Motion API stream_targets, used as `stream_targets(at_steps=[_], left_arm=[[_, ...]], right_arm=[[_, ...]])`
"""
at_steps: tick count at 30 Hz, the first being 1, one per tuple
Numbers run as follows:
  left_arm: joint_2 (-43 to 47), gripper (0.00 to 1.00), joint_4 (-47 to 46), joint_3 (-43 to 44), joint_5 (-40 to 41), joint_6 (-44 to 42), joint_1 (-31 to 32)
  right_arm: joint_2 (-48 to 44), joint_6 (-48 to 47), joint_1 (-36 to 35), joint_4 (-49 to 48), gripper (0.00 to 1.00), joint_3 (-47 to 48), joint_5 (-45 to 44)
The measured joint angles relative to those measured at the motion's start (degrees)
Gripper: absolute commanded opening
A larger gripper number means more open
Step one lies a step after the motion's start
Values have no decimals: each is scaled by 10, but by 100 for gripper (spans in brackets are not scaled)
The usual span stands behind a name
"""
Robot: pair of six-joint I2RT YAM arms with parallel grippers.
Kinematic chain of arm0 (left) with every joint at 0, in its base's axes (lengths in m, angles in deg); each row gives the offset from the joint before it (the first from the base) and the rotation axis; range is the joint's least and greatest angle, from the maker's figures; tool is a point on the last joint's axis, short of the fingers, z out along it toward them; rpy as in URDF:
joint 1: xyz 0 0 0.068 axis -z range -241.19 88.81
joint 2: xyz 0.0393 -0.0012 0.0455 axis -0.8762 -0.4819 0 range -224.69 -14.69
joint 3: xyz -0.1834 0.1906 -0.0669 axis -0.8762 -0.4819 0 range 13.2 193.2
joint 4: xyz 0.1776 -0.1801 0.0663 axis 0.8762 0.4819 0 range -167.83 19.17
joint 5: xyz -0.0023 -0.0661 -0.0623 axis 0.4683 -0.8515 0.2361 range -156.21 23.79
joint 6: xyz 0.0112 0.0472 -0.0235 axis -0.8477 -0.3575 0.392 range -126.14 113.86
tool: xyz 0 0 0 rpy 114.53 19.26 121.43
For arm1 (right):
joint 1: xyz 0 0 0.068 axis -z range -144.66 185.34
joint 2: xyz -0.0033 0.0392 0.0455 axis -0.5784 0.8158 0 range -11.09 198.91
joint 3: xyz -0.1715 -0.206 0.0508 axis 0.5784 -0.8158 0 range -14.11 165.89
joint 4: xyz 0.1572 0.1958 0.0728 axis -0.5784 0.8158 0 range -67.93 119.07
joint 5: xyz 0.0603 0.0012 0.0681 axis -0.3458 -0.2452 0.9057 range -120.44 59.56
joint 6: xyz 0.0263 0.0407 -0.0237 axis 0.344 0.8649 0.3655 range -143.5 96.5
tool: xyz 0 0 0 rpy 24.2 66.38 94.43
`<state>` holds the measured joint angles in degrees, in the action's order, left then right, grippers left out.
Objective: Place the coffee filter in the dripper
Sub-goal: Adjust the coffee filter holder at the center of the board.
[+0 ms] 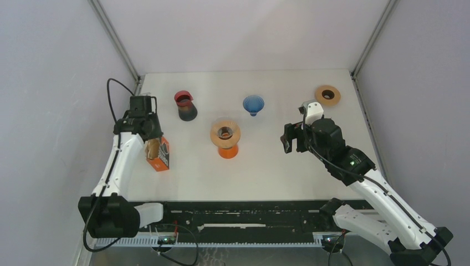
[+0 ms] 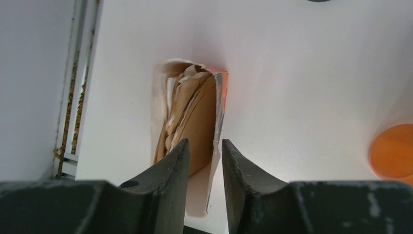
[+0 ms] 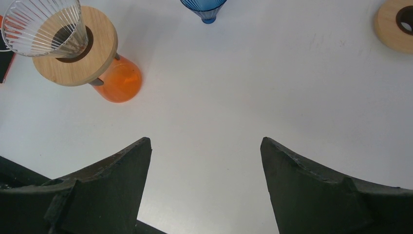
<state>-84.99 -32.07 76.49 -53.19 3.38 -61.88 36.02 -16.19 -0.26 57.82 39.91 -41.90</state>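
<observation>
Not much of the job looks done: the dripper [image 3: 41, 24], a clear ribbed glass cone sitting in a wooden collar [image 3: 95, 53] on an orange base [image 3: 122, 80], looks empty, with no paper in it that I can see. It stands up and off to the left of the right gripper [image 3: 204, 144], whose fingers are spread wide over bare table [image 3: 243, 87] with nothing between them. The filters [image 2: 197, 117] are all in their torn-open orange box [image 2: 220, 105], a crumpled brown and white stack standing on edge, and the box lies directly ahead of the left gripper [image 2: 204, 146]. Its fingers are a little apart, leaving a narrow gap. The near edge of the outermost brown filter and the box's side wall run down towards that gap, but I can't see the fingers pressing on either. To my eye, picking one paper out, carrying it across and seating it in the cone is all yet to come. Far ahead of the right fingers a blue cone [image 3: 204, 9] stands on the table, and a spare wooden ring [image 3: 392, 24] lies further right; I can't tell whether the cone holds anything.
</observation>
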Motion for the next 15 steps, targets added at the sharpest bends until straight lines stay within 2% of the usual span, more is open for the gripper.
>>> stream_targets(at_steps=[5,15], left_arm=[[30,31,29,3,31,12,-1],[28,25,55,2,52,26,-6]], right_arm=[[0,0,0,0,91,0,0],[4,0,0,0,91,0,2]])
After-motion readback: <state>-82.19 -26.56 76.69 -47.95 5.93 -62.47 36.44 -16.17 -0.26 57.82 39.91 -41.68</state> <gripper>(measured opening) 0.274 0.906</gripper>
